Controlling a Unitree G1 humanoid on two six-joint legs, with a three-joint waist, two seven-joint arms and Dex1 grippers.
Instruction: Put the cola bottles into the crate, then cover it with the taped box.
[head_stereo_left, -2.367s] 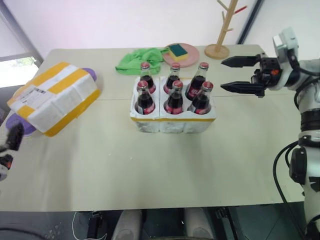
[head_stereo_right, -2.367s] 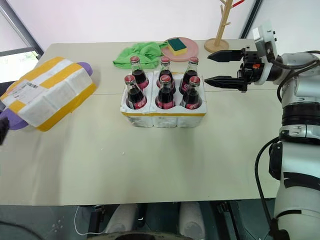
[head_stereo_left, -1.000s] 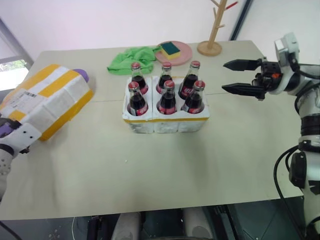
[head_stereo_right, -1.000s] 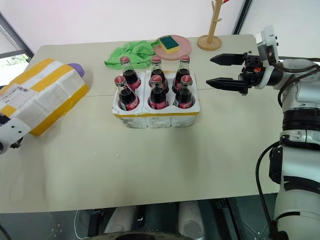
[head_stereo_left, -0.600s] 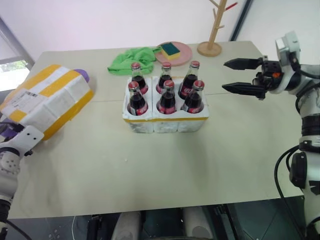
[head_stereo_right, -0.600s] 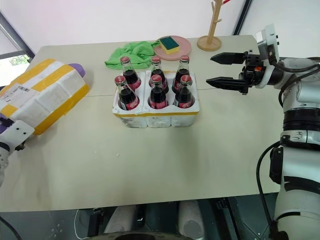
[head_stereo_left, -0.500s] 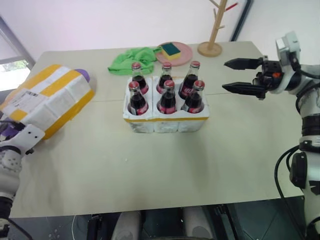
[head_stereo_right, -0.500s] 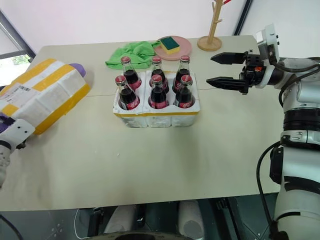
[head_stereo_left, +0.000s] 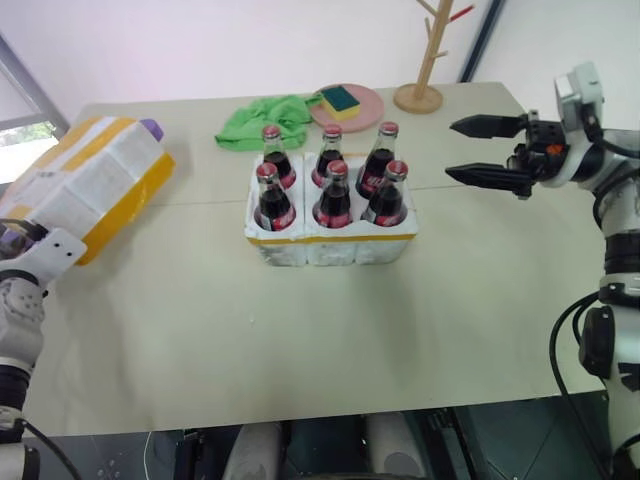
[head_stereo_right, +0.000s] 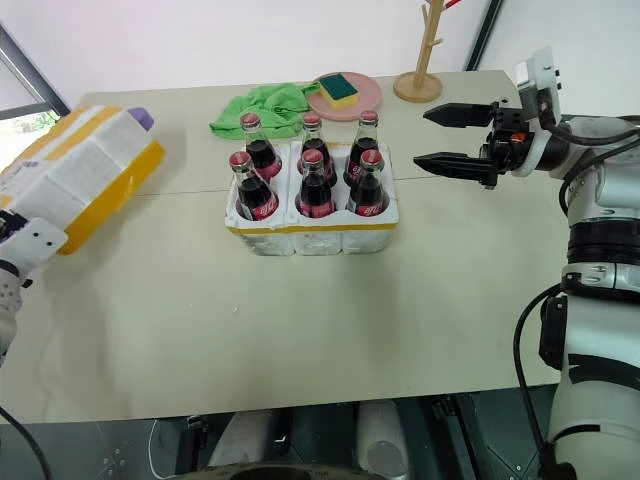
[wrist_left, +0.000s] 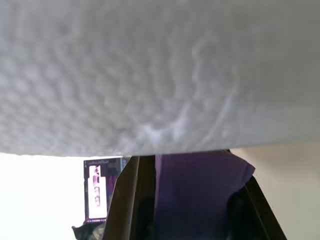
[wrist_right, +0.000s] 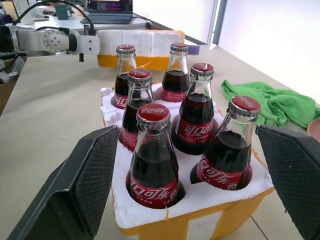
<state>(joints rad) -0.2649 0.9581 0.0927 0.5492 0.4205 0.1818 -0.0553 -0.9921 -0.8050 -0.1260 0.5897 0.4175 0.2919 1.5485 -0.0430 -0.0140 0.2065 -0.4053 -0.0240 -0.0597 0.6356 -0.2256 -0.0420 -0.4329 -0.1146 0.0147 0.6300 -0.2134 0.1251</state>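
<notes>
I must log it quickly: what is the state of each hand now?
Left hand: closed on the near edge of the taped box, which is tilted up.
Right hand: open, holding nothing, beside the crate.

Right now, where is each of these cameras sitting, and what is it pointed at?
Head eye views: high on the robot's head, looking forward and down at the table; the crate of cola bottles sits mid-table, both arms at the sides.
Left wrist view: pressed close beneath the taped box, above something purple.
Right wrist view: between the right gripper's fingers, facing the bottles.
Shared: right wrist and head views both show crate, bottles, green cloth.
</notes>
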